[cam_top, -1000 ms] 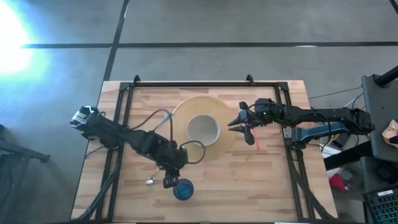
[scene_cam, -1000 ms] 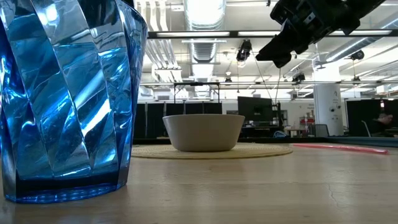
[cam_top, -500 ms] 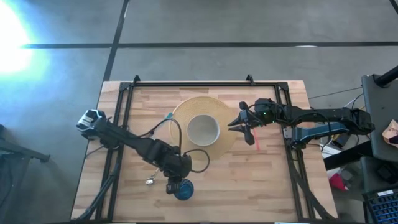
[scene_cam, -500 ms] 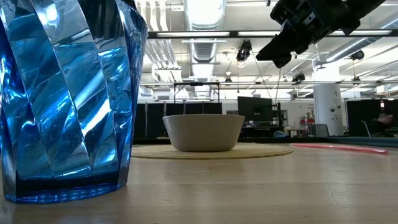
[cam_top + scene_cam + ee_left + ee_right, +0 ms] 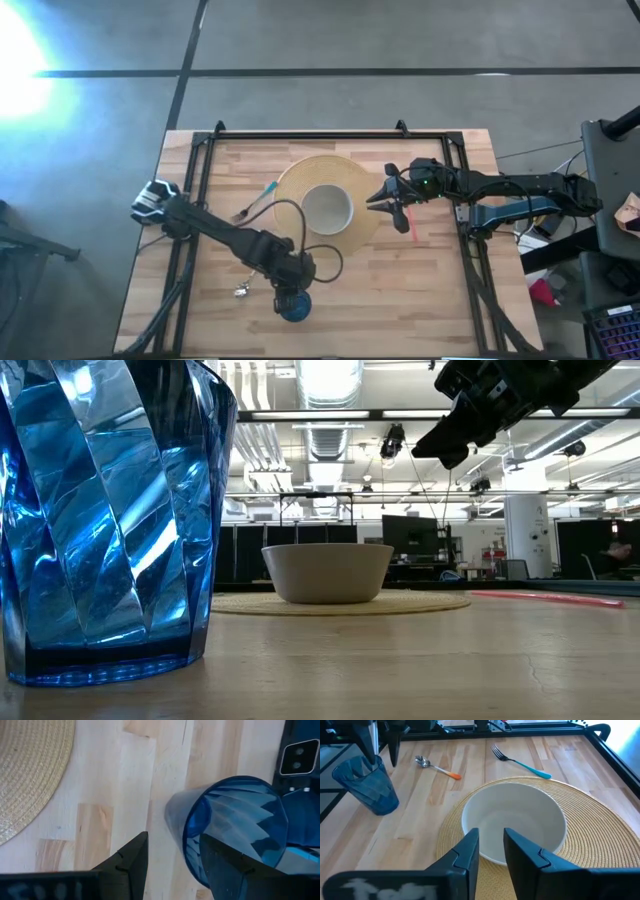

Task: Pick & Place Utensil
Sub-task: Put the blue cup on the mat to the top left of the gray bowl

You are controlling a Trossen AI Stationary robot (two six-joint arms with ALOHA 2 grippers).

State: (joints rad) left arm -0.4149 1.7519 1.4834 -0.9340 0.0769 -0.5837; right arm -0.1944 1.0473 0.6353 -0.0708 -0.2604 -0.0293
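A blue ribbed cup (image 5: 294, 307) stands upright near the table's near edge and fills the left of the low view (image 5: 110, 520). My left gripper (image 5: 286, 291) hangs open just above it; in the left wrist view (image 5: 172, 865) the cup's rim (image 5: 235, 817) lies partly under one finger. Whether the fingers touch the rim, I cannot tell. A teal-handled fork (image 5: 520, 762) and an orange-handled spoon (image 5: 437, 767) lie flat on the wood. My right gripper (image 5: 377, 201) hovers open beside the white bowl (image 5: 327, 207), above the mat's right edge.
The bowl sits on a round woven placemat (image 5: 290, 180) in the table's middle. A thin pink utensil (image 5: 410, 226) lies right of the mat. A black frame (image 5: 300, 135) runs along the table's far, left and right sides. Bare wood shows near the right near corner.
My left arm has swung toward the table's near edge and right, bringing its gripper from just left of the cup to above it. The fork, covered by the arm before, now shows. The cup, bowl and right arm have kept still.
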